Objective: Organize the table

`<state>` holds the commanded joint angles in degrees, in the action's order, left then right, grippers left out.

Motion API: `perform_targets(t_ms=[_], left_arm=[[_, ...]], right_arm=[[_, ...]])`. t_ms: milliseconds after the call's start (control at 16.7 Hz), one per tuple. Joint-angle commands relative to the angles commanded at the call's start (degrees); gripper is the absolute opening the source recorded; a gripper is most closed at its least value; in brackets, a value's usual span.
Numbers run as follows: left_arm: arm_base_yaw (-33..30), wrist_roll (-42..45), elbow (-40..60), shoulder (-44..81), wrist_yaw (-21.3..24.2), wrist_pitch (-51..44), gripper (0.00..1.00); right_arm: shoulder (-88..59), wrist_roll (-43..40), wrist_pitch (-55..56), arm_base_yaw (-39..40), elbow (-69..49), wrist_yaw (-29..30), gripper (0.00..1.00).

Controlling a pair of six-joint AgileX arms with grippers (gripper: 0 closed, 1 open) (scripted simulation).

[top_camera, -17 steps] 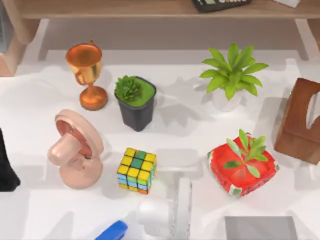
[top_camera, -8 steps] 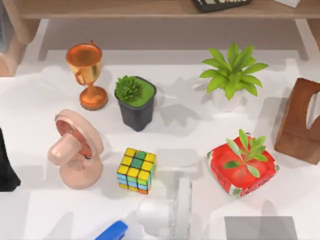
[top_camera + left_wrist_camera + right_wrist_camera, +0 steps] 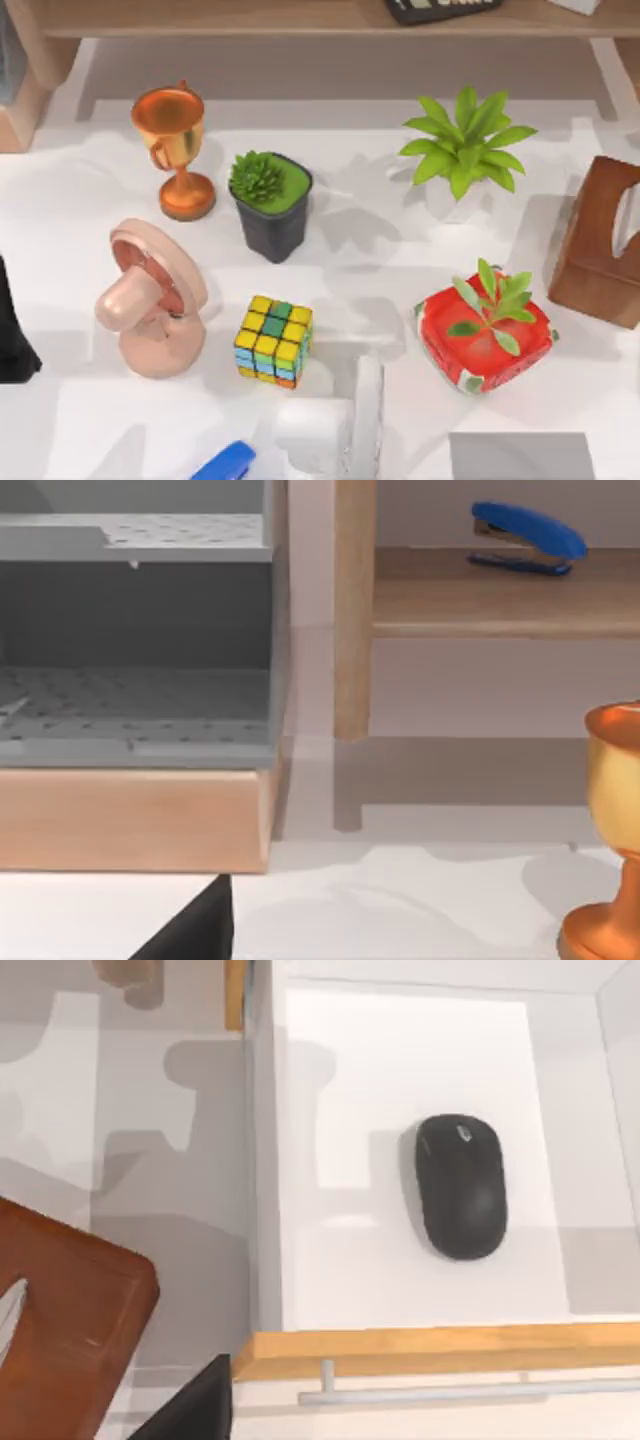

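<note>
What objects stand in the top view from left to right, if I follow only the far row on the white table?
Copper trophy cup → black pot with a succulent → leafy plant in a white pot → brown wooden box.

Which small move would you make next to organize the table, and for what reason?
Probably ease the left arm, at the table's left edge, toward the copper trophy. It stands free near that side, the left wrist view faces it, and the wooden shelf behind has bare room beside the blue stapler. The right wrist view looks into a drawer.
</note>
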<state>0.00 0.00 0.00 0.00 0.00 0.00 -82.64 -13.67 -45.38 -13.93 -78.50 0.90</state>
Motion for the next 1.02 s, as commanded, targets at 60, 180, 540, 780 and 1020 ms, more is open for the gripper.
perform_targets(t_ms=[60,180,540,780,1020], left_arm=[[0.00,0.00,0.00,0.00,0.00,0.00,1.00],[0.00,0.00,0.00,0.00,0.00,0.00,1.00],[0.00,0.00,0.00,0.00,0.00,0.00,1.00],[0.00,0.00,0.00,0.00,0.00,0.00,1.00],[0.00,0.00,0.00,0.00,0.00,0.00,1.00]], right_arm=[[-6.65,-1.26,-3.56,-1.11,-6.13,0.22,1.00],[-19.57,-3.66,-10.32,-3.11,-18.12,0.52,1.00],[-51.38,-8.83,-26.21,-7.05,-48.71,-0.37,1.00],[-63.54,-10.26,-32.06,-7.64,-61.33,-1.99,1.00],[-67.03,-10.49,-33.64,-7.55,-65.35,-2.82,1.00]])
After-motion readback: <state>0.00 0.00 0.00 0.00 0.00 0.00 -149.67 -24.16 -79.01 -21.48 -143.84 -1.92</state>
